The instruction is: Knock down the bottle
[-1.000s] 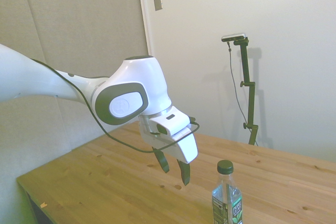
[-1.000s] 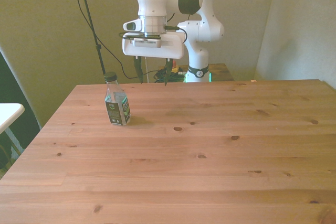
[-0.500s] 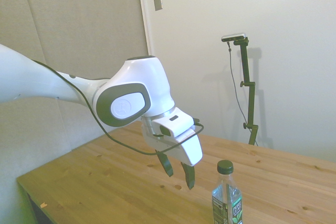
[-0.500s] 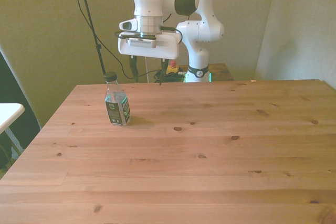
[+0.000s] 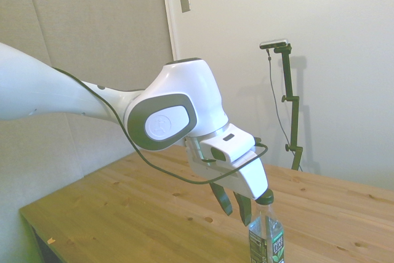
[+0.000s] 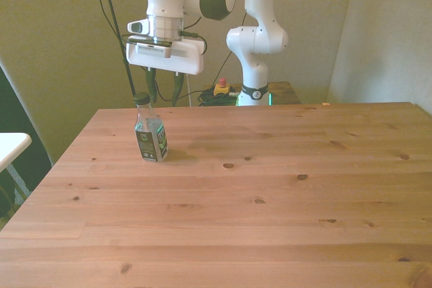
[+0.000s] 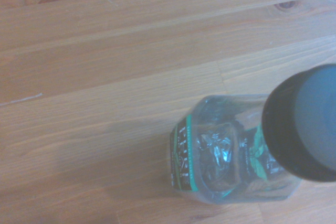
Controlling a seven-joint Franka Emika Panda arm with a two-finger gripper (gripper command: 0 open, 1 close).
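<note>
The bottle (image 6: 150,138), clear plastic with a dark green cap and a dark label, stands upright on the wooden table (image 6: 270,187) near its far corner on the front view's left. In the side view the bottle (image 5: 266,233) sits at the lower edge, and my gripper (image 5: 234,206) hangs just beside its cap, fingers pointing down. My gripper (image 6: 163,90) is open with nothing between its fingers, at cap height, just behind the bottle. The wrist view looks down on the bottle (image 7: 226,161) and its cap.
A red button (image 6: 220,88) and cables lie behind the table's far edge beside the robot's base. A white surface (image 6: 10,145) shows off the table at the front view's left. The table edge runs close to the bottle on that side.
The arm has swung toward the front view's left, bringing the gripper from the far middle of the table to right beside the bottle's cap. The bottle stays upright.
</note>
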